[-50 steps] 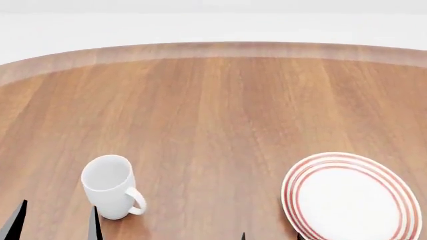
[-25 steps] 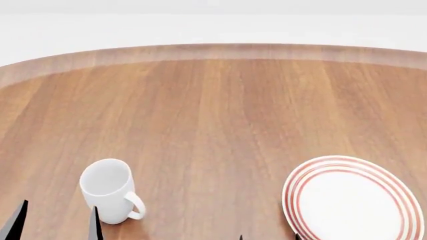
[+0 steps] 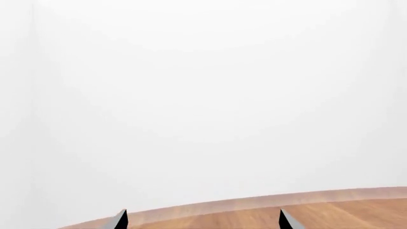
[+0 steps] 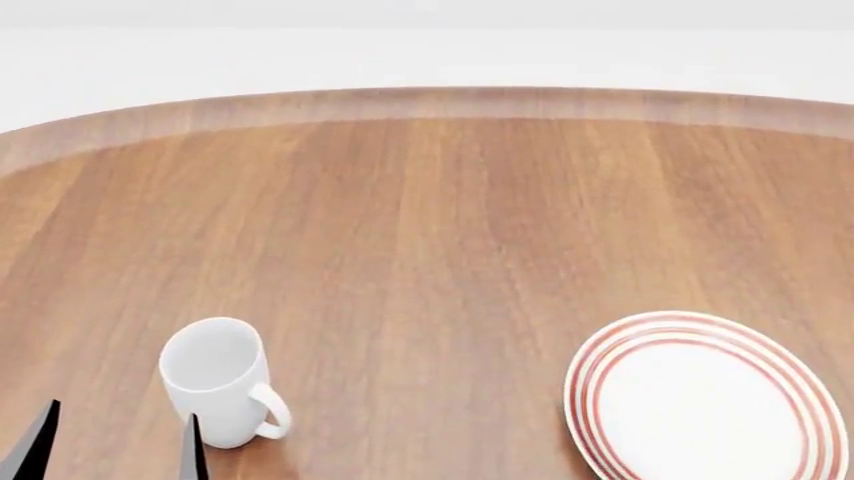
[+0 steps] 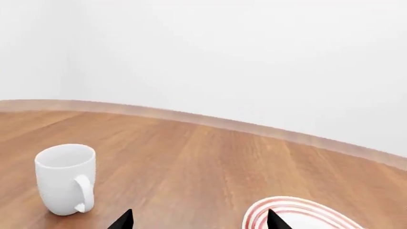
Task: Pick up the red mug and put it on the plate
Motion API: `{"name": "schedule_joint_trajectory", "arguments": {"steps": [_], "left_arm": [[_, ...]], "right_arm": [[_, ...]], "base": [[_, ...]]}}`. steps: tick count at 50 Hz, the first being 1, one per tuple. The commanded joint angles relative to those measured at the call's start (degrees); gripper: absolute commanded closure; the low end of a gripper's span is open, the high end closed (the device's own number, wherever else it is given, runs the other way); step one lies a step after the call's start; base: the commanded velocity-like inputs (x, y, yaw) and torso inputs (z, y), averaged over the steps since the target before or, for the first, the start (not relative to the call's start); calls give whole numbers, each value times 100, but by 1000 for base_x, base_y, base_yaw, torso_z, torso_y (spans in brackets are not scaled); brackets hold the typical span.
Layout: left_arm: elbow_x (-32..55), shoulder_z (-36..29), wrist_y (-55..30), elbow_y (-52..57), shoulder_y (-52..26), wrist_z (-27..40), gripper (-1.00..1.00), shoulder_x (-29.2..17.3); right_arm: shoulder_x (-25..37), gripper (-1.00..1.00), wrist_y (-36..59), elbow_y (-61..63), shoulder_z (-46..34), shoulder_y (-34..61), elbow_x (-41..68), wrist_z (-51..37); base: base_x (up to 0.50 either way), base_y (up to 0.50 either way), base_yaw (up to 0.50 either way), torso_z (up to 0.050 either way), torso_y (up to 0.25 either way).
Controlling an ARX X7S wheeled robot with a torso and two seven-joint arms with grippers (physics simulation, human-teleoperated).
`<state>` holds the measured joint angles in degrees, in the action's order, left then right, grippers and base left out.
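- We see the round brown wooden counter (image 4: pixel 441 230) carrying the round white plate with red rings (image 4: pixel 707 398), partly cut off.
- The plain white mug (image 4: pixel 216 380) stands well apart; the red mug is nowhere in view, so searching comes first.
- The left gripper (image 4: pixel 114 445) and right gripper (image 5: pixel 198 220) are spread, empty, only 2 tips each showing.

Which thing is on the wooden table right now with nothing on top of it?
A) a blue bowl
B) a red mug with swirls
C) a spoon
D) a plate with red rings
D: the plate with red rings lies bare on the wooden table, to the right of a plain white mug; no red mug, bowl or spoon shows in any view.
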<state>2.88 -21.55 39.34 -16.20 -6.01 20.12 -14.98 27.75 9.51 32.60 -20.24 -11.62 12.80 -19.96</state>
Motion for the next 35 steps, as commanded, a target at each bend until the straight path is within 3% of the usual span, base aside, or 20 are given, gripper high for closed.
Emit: {"name": "schedule_joint_trajectory", "arguments": {"steps": [1, 14, 35], "left_arm": [[34, -35, -30, 15, -4, -11, -100, -22], [55, -62, -55, 27, -7, -1, -100, -39], [64, -95, -90, 44, -10, 29, -100, -63]], "right_arm": [[516, -100, -253, 810, 38, -871, -218, -122], [683, -100, -1611, 497, 82, -1759, -329, -67], [282, -100, -2909, -1073, -393, -1749, -327, 336]], "base": [[0, 0, 0, 0, 0], [0, 0, 0, 0, 0], [0, 0, 0, 0, 0]]}}
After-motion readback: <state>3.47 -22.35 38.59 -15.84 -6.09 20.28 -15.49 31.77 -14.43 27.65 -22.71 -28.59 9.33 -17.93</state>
